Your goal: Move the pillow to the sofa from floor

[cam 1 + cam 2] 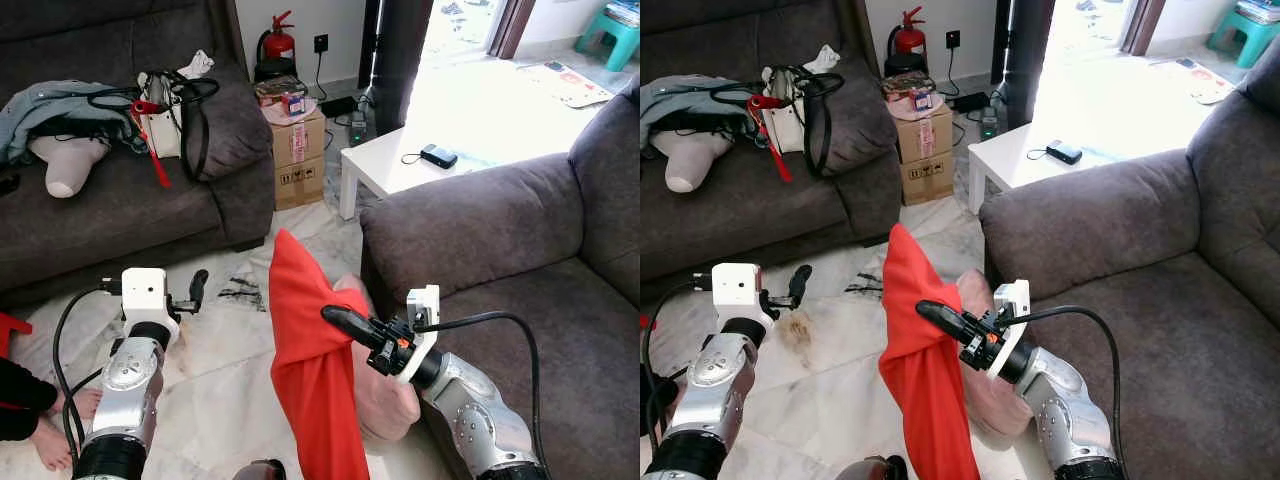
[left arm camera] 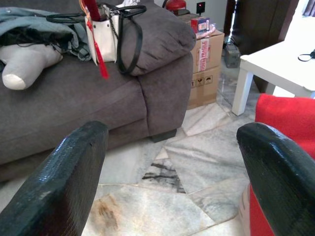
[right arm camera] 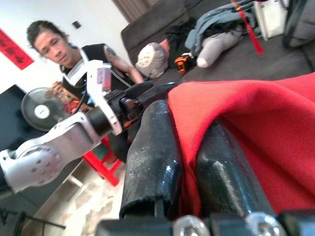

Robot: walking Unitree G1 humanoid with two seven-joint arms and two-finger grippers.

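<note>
The room holds two dark grey-brown sofas. The near sofa (image 1: 520, 250) fills the robot's right side, its armrest and seat bare. The far sofa (image 1: 110, 200) stands along the wall on the left and carries a pale plush toy (image 1: 65, 160), a grey garment (image 1: 60, 105) and a white handbag (image 1: 170, 115) with black straps. The floor (image 1: 220, 380) between them is pale marble with dark veining. A white bench (image 1: 440, 150) stands in the sunlit area behind the near sofa, with a small dark device (image 1: 438, 155) on top. Two stacked cardboard boxes (image 1: 297, 150) sit beside the far sofa's armrest, and a red fire extinguisher (image 1: 279, 42) stands in the corner behind them.

The pillow (image 1: 310, 350), in a red cover with a pink inner part showing, is lifted off the floor, upright, just beside the front of the near sofa. The right tool (image 1: 340, 322) is clenched on the red fabric; the right wrist view shows the cloth pinched between both black fingers (image 3: 152, 147).

The left tool (image 1: 198, 288) is released, fingers wide apart in the left wrist view, held above the floor to the pillow's left and apparently not touching it.

A person's bare feet (image 1: 60, 425) rest on the floor at the left edge.
</note>
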